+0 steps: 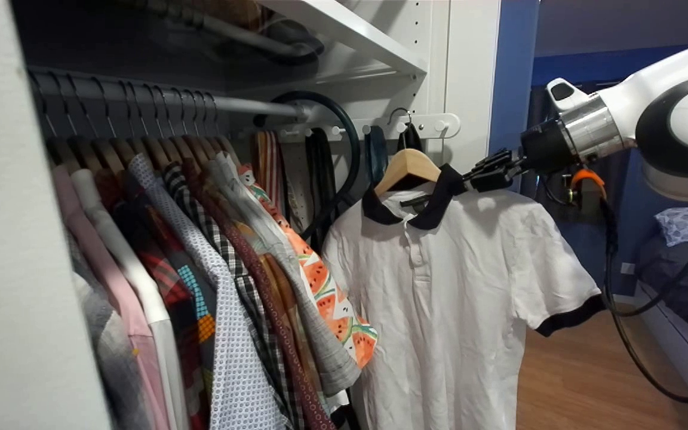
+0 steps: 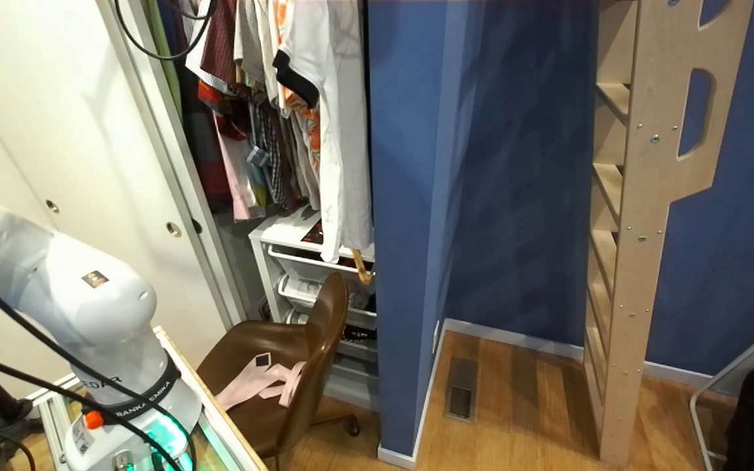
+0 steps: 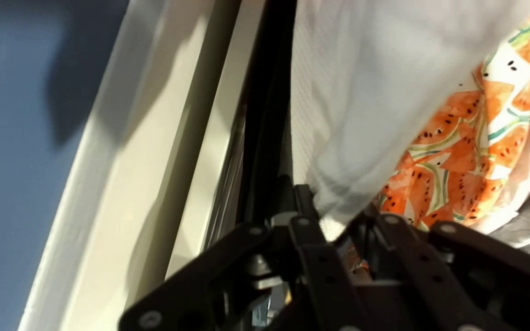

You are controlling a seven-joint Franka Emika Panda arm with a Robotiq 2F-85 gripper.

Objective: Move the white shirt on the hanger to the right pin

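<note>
The white shirt (image 1: 439, 286) hangs upright on the light wooden hanger (image 1: 408, 162), its black collar open around it. The hanger's thin metal hook rises beside a pin (image 1: 402, 127) of the white rail; I cannot tell whether it rests on it. The rightmost pin (image 1: 441, 126) is bare. My gripper (image 1: 466, 180) is at the shirt's shoulder beside the collar. In the wrist view, the gripper (image 3: 334, 209) is closed on bunched white cloth of the shirt (image 3: 375, 101); any hanger inside is hidden. In an exterior view the shirt's black-cuffed sleeve (image 2: 305, 46) shows; the gripper is out of view there.
Patterned shirts hang on a rod (image 1: 260, 107), with a watermelon-print shirt (image 1: 323, 280) against the white shirt. Ties and belts (image 1: 320, 161) hang from other pins. A shelf (image 1: 356, 30) lies above. A blue wall (image 2: 410, 196), brown chair (image 2: 324, 340) and drawers (image 2: 285, 232) stand around.
</note>
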